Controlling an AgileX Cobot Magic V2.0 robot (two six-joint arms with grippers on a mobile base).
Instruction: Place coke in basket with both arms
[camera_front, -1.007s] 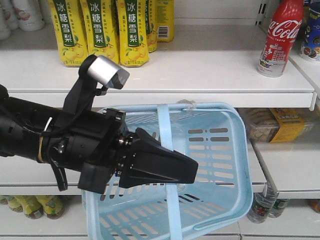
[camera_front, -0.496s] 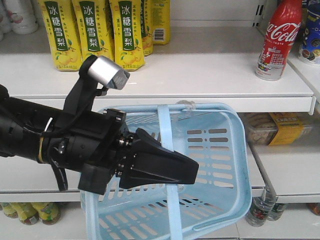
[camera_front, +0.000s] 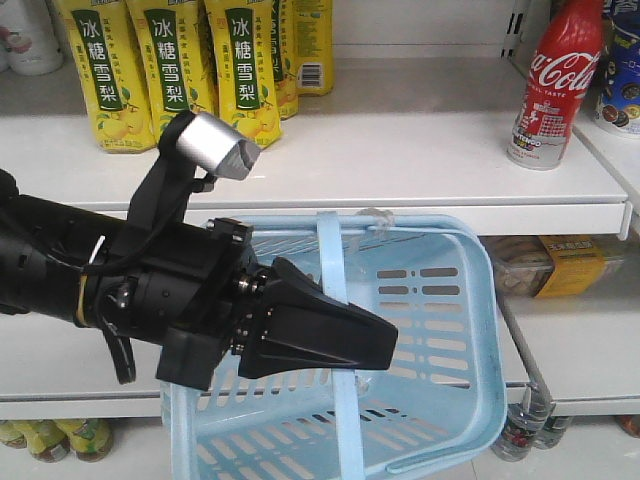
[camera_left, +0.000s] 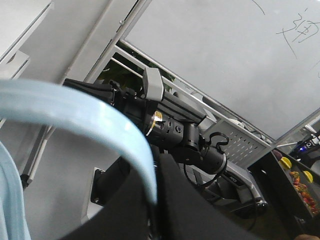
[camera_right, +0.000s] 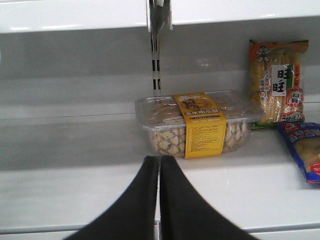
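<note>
Blue basket (camera_front: 400, 248) hangs tilted, strap (camera_front: 331, 250) clamped by the left gripper (camera_front: 382, 345) — it could slip; right gripper (camera_right: 159, 162), closed empty, lacks the coke (camera_front: 553, 85).

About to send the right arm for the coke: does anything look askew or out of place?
The basket hangs tilted from its strap handle in the left gripper, its opening tipped toward the camera rather than straight up. The coke stands upright on the upper shelf; nothing looks spilled.
</note>
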